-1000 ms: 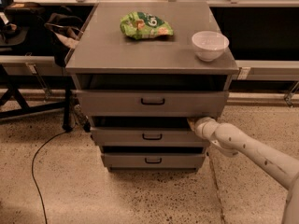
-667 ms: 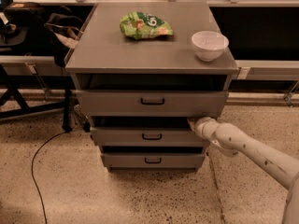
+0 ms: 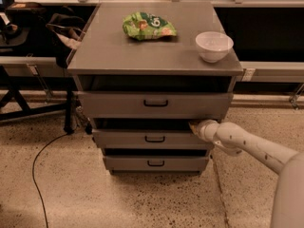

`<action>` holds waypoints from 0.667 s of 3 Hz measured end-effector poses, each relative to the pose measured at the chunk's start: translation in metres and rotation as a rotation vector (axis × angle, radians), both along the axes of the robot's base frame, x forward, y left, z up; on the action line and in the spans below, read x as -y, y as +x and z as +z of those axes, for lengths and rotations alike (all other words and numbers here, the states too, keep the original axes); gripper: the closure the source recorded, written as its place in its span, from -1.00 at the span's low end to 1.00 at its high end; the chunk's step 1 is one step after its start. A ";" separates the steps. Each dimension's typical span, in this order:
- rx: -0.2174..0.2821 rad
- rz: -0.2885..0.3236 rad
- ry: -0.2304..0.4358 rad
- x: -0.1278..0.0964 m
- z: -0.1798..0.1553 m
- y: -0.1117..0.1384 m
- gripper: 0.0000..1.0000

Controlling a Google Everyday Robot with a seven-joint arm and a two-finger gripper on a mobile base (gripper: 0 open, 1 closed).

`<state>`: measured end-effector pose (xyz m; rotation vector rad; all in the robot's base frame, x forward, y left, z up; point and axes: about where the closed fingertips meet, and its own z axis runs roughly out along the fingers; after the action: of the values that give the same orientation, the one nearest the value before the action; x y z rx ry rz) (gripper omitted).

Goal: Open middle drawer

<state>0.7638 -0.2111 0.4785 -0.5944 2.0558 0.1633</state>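
The grey cabinet (image 3: 95,56) has three drawer fronts, each with a small dark loop handle. The middle drawer (image 3: 123,139) stands a little way out, with a dark gap above its front; its handle (image 3: 155,138) is at the centre. My gripper (image 3: 194,126) is at the right end of the middle drawer's top edge, reaching into that gap under the top drawer. My white arm (image 3: 247,144) comes in from the lower right. The top drawer (image 3: 114,104) also stands out, showing a dark opening under the cabinet top. The bottom drawer (image 3: 128,163) sits lowest and furthest back.
A green snack bag (image 3: 148,26) and a white bowl (image 3: 214,45) rest on the cabinet top. A black cable (image 3: 35,170) runs over the speckled floor at the left. A dark bag (image 3: 61,30) and black stand legs (image 3: 28,110) are to the left. A rail (image 3: 270,70) runs behind.
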 end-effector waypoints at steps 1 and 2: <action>-0.017 0.009 -0.015 0.002 -0.004 -0.001 1.00; -0.071 0.043 -0.033 0.008 -0.015 -0.006 1.00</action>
<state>0.7574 -0.2194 0.4640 -0.6618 2.1192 0.1777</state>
